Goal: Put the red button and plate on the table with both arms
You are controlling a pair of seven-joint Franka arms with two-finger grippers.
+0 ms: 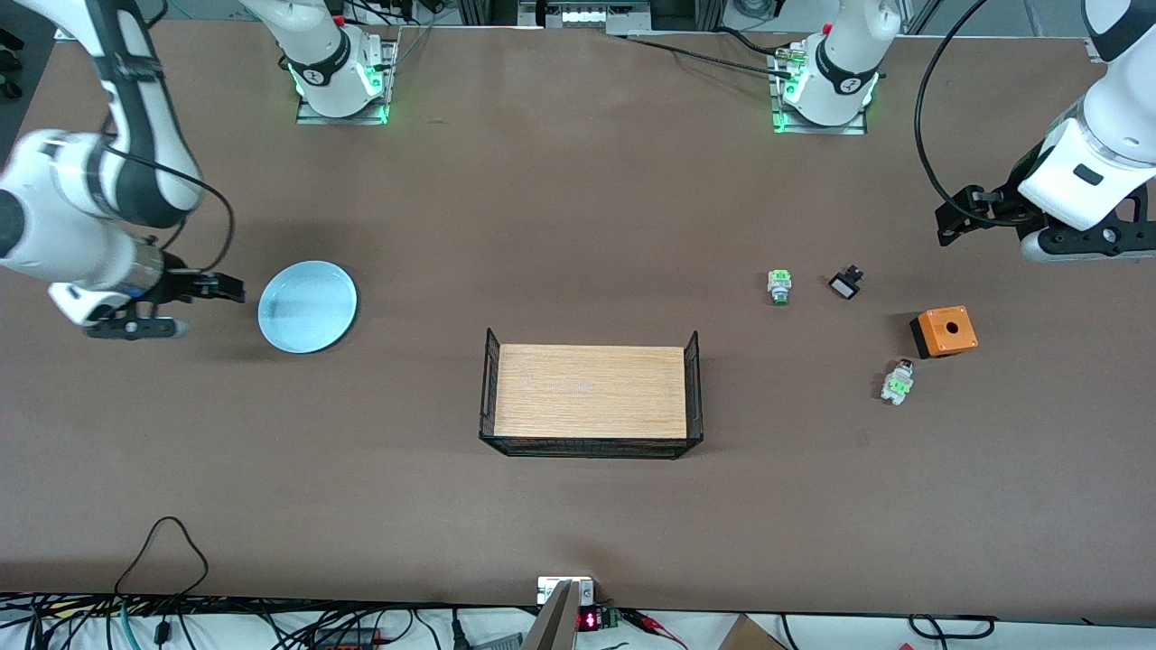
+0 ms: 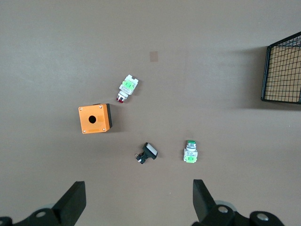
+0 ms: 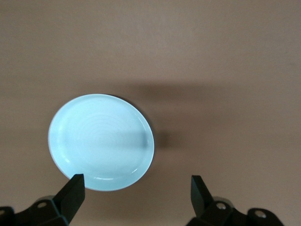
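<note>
The right gripper (image 1: 237, 289) hung wide open and empty over the table (image 1: 578, 199), just beside the plate (image 1: 307, 306). The plate lay flat toward the right arm's end from the wooden rack (image 1: 591, 392), which stood mid-table. Toward the left arm's end from the rack lay a green-capped button (image 1: 779, 286), a small black part (image 1: 845, 283), the red button (image 1: 897, 382) on its side, and an orange box (image 1: 944, 331) just beside it. The left gripper (image 1: 948, 219) hovered wide open, holding nothing.

plates 1 (image 1: 307, 306) | push-buttons 2 (image 1: 897, 381) | orange boxes 1 (image 1: 944, 331) | racks 1 (image 1: 591, 392)
</note>
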